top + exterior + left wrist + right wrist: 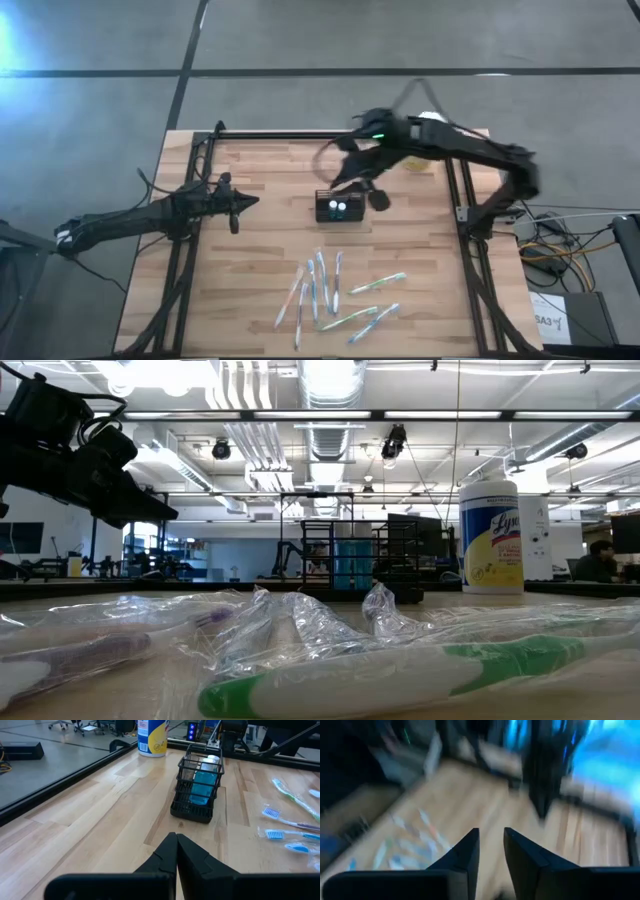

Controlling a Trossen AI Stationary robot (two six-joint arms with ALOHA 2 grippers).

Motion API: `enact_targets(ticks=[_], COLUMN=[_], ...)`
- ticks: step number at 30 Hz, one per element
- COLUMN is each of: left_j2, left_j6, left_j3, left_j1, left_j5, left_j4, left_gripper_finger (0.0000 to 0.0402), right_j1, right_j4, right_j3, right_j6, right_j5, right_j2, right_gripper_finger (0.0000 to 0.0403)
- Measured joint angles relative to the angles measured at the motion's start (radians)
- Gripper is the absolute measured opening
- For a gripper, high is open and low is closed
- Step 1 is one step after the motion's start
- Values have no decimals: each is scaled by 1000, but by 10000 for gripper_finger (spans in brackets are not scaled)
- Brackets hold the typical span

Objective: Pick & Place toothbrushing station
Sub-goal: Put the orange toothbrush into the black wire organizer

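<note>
Right end effector point(491, 845): fingers a narrow gap apart, grasping nothing, high above the toothbrushing station point(338, 206) at mid-counter point(260, 260)
Left end effector point(176, 851): clenched, empty, well apart from the station
Hard to see: right wrist view smeared; toothbrushes point(330, 290) wrapped, overlapping, count uncertain
Count: one station, one white-capped canister point(490, 535)

The bench point(260, 240) is pale wood strips in a black frame point(300, 133). Around it lies grey floor point(300, 40) crossed by dark lines. Overhead run white ducts point(330, 390) and strip lights point(400, 415) (one glares brightly), and a person point(603, 560) sits far off.
</note>
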Motion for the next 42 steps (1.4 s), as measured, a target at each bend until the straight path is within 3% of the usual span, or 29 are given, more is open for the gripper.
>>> enact_targets(ticks=[5, 11, 14, 19, 21, 31, 42], left_j2=[0, 0, 0, 0, 0, 0, 0], left_j6=[-3, -13, -23, -24, -24, -25, -50], left_j3=[0, 0, 0, 0, 0, 0, 0], left_j1=[0, 0, 0, 0, 0, 0, 0], left_j5=[0, -5, -5, -6, -6, -66, -69], left_j4=[-1, -1, -1, 8, 12, 55, 62], left_gripper_finger=[7, 7, 7, 7, 7, 7, 7], right_j1=[-6, -5, -5, -5, -5, -5, -5], right_j4=[460, 916, 1090, 1109, 1106, 1253, 1246], right_j3=[-383, -846, -1042, -1236, -1290, -1546, -1689], right_j6=[168, 384, 464, 488, 484, 445, 433], right_j5=[-14, -7, 88, 376, 434, 439, 526], right_j2=[-304, -571, -680, -838, -882, -1063, -1227], right_gripper_finger=[52, 31, 21, 9, 9, 8, 8])
